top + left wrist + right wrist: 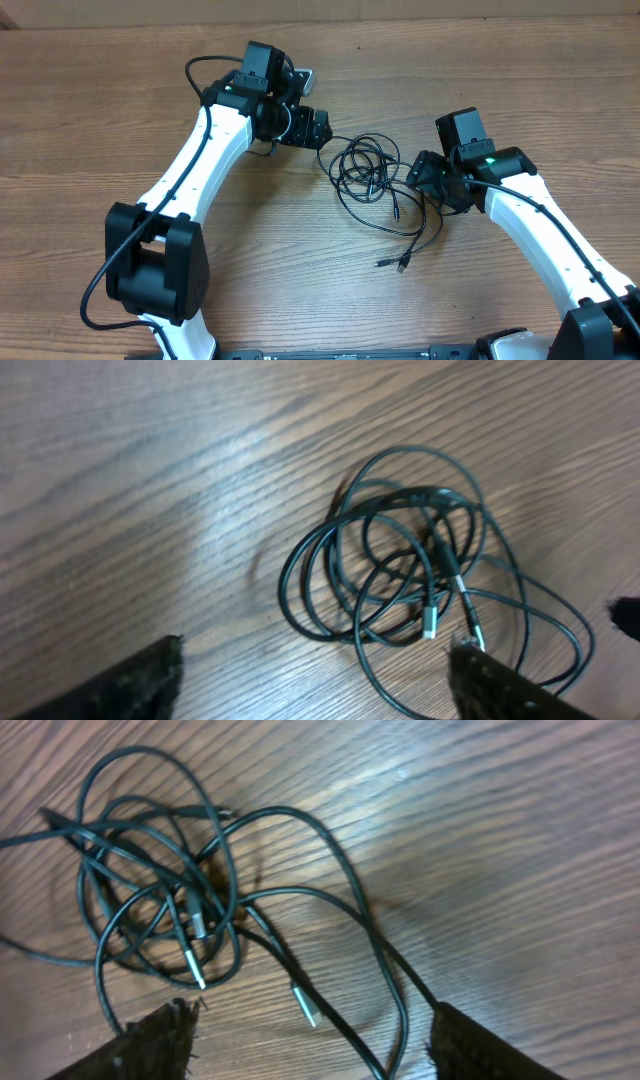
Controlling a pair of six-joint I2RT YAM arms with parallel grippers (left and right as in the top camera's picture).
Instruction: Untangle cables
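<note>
Left hand (318, 652): only 2 fingertip corners in its wrist view, rest cropped at btm edge. Cables (410, 565) ahead of it; one loop goes behind a fingertip, hidden there. Dark blob (627, 618) past the cables, cropped by frame edge, can't ID. Right hand (310, 1015): fingers cropped likewise; strands leave frame between them & off to one side. Overhead: plug types too small to tell; both hands' fingers hard to make out, black on black.

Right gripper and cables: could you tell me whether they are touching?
Cannot tell. In the right wrist view the open right gripper straddles the cables; strands meet both fingers' edges, but neither contact nor gap shows plainly.
</note>
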